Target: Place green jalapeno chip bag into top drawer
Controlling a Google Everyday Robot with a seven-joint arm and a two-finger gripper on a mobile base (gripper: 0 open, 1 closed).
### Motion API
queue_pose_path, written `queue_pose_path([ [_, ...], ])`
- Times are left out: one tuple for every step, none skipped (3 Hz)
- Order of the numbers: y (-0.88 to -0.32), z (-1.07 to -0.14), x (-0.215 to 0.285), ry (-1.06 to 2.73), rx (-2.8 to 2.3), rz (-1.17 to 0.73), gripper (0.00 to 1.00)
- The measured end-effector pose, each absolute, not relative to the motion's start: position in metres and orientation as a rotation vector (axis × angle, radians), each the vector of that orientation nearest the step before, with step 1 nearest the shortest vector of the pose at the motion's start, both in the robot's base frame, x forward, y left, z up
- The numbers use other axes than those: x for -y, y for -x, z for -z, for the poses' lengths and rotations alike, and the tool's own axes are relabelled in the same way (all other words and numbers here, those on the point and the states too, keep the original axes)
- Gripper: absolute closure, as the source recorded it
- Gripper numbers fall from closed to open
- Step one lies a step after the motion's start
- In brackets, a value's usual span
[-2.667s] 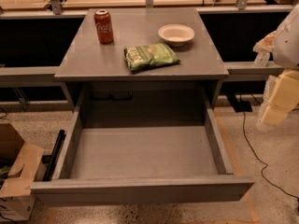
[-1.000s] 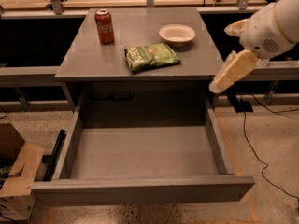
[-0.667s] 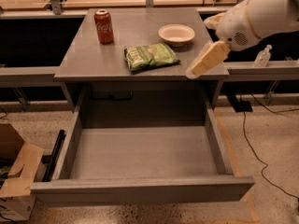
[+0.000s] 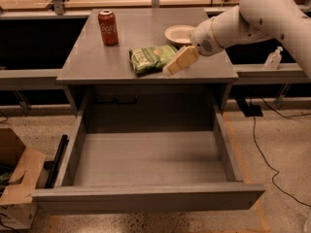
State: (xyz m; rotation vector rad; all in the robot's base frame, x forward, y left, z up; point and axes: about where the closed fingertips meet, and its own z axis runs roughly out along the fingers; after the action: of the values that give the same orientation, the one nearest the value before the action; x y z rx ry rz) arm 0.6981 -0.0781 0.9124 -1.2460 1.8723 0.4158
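Grey table [image 4: 92,57]: crinkly green jalapeno chip bag [image 4: 148,58], gripper [image 4: 171,70] beside.

Table [image 4: 87,64], upper centre of frame: can [image 4: 108,27] rear left; chip bag [image 4: 149,58] centre; bowl [image 4: 178,34] rear right; gripper [image 4: 175,66] at bag's right edge. Top drawer [image 4: 146,198] below, lower frame.

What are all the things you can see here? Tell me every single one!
green jalapeno chip bag: one, light green, table front
soda can: one, red, upright, table back left
bowl: one, white, table back right
table: one, grey
top drawer: one, grey, open below the table
cardboard box: one, brown, floor at left
bottle: one, clear, ledge at right
cable: one, black, floor at right
arm: one, white, reaching from the right
gripper: one, tan, at the bag's right end
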Motion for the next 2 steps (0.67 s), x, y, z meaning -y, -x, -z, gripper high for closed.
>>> queue_pose_path([
  [-0.728, -0.886, 0.061, 1.164, -1.919, -0.506, 0.00],
  [-0.754, -0.861, 0.037, 1.140, -1.962, -0.585, 0.00],
])
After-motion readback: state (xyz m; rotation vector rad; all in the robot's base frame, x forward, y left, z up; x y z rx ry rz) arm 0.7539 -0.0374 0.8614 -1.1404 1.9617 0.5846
